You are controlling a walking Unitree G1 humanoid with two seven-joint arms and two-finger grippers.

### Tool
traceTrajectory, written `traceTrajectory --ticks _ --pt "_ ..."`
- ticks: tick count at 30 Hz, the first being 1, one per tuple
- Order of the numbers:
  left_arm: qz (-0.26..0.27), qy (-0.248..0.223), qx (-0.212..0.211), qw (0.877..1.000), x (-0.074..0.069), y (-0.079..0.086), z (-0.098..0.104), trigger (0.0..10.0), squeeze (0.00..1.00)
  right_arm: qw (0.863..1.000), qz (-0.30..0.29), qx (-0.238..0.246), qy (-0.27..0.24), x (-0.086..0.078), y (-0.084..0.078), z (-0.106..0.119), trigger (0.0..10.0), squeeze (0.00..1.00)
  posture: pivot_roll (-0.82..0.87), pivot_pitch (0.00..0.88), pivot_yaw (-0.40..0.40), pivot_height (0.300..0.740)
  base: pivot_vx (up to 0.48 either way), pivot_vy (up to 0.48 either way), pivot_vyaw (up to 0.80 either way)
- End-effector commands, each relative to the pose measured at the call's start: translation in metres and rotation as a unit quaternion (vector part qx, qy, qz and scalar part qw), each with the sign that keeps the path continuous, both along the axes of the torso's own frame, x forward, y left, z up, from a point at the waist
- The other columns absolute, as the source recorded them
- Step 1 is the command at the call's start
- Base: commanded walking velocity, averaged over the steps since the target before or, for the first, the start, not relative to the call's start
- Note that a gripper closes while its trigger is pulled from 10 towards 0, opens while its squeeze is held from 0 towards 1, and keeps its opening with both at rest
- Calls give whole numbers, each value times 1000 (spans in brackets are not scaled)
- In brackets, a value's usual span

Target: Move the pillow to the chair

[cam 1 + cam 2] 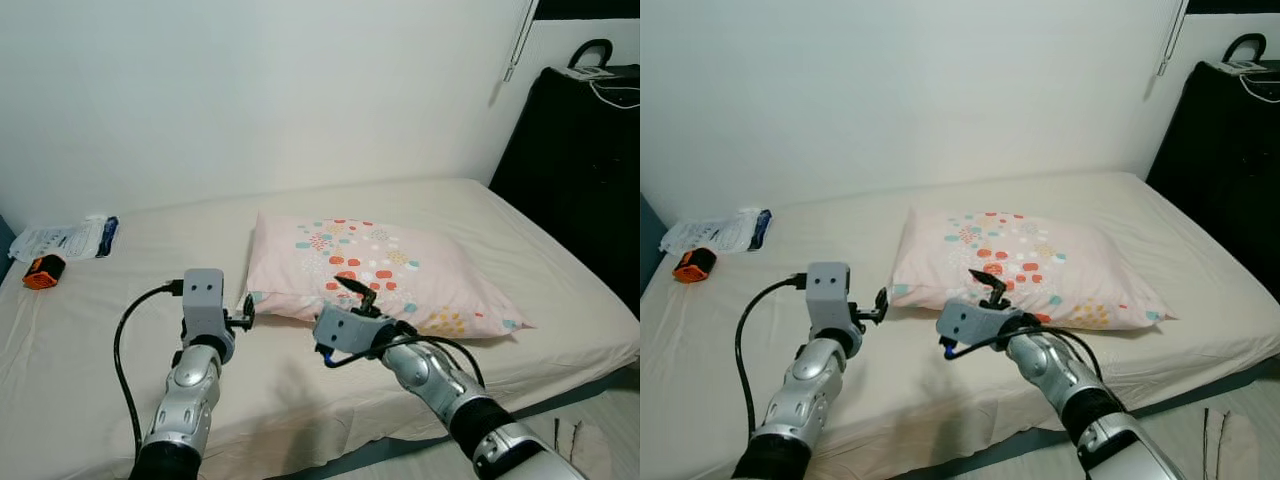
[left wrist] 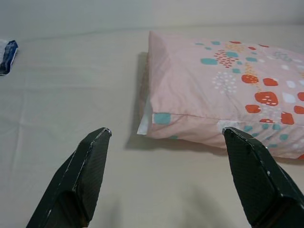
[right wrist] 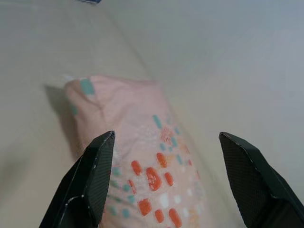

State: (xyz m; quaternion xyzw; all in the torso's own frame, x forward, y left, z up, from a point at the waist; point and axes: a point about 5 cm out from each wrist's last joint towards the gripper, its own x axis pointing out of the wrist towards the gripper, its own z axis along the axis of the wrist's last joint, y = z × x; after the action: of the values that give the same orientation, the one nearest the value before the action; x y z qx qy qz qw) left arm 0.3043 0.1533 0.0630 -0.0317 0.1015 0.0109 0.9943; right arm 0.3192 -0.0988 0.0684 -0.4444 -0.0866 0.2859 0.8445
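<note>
Two grippers up over the bed (image 1: 90,330), both with fingers spread wide and nothing held. Pillow (image 1: 385,270) is pink with orange, teal and white dots, lying flat on the beige sheet about mid-bed, long side running toward the robot's right.

Left gripper (image 1: 243,318) sits just beside the pillow's near left corner, not touching. In its wrist view the two black fingers (image 2: 80,173) frame that corner, with a white bit of inner pillow poking out of the case at the corner.

Right gripper (image 1: 358,291) hovers over the pillow's near edge, around the orange dot cluster. Its wrist view looks down the pillow lengthwise, fingers (image 3: 92,178) apart on either side of it; can't tell if either tip touches the fabric.

Far left corner of the bed: a white plastic packet (image 1: 70,238) with a blue end, and a small orange-and-black object (image 1: 44,272) just beside it. Well apart from the pillow.

Black suitcase-like case (image 1: 585,170) stands at the right of the bed against the wall.
</note>
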Motion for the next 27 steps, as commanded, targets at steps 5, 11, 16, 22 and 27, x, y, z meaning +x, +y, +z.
traceTrajectory --ticks 5,11,16,22,27 --pt "23 0 5 1000 2 14 1 10000 0 996 -51 -18 -76 1 -5 8 10000 0 -48 0 -41 740 0 0 0" --pt "20 2 12 1000 5 15 1 10000 0 999 28 -19 0 -8 6 -6 10000 0 -58 0 -38 740 0 0 0" --pt "7 -5 7 1000 11 7 5 10000 0 997 18 17 76 -5 3 -12 10000 0 -57 0 -38 740 0 0 0" --pt "5 -11 5 1000 14 4 8 10000 0 998 18 13 65 -7 5 -12 10000 0 -61 0 -41 740 0 0 0" --pt "7 -16 1 1000 17 4 10 10000 0 997 30 12 69 -8 6 -12 10000 0 -55 0 -49 740 0 0 0"
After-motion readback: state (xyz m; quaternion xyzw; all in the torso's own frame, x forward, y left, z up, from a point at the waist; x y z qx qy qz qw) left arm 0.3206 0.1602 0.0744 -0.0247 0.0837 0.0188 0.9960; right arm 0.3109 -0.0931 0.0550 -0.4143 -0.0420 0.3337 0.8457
